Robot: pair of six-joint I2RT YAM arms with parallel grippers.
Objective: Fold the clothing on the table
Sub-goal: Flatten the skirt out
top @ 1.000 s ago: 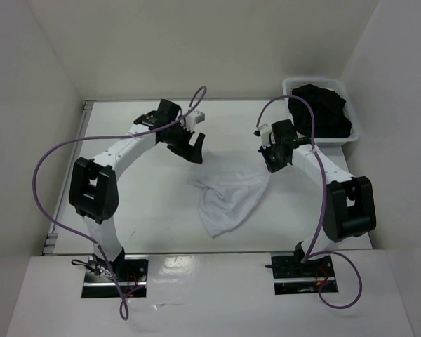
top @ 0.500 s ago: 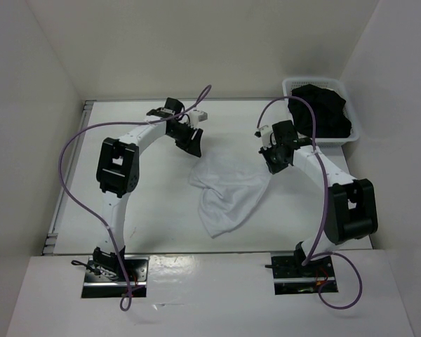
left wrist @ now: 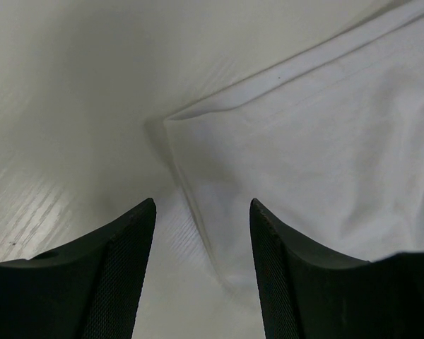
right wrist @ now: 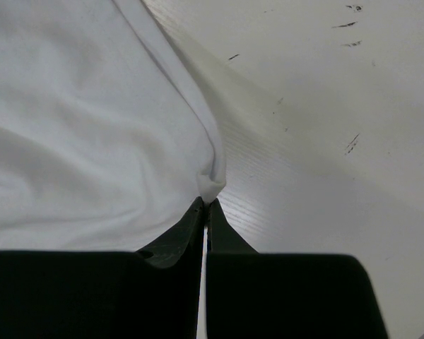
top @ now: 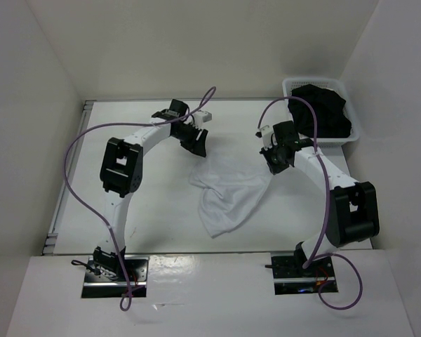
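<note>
By the clothing [top: 228,193], left hand [top: 197,147] closer

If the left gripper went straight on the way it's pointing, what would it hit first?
Probably the corner of the clothing, just ahead of the open left gripper; depth is unclear.

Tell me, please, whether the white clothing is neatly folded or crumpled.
Crumpled: the clothing lies in an uneven, wrinkled heap on the table, with no tidy fold.
</note>
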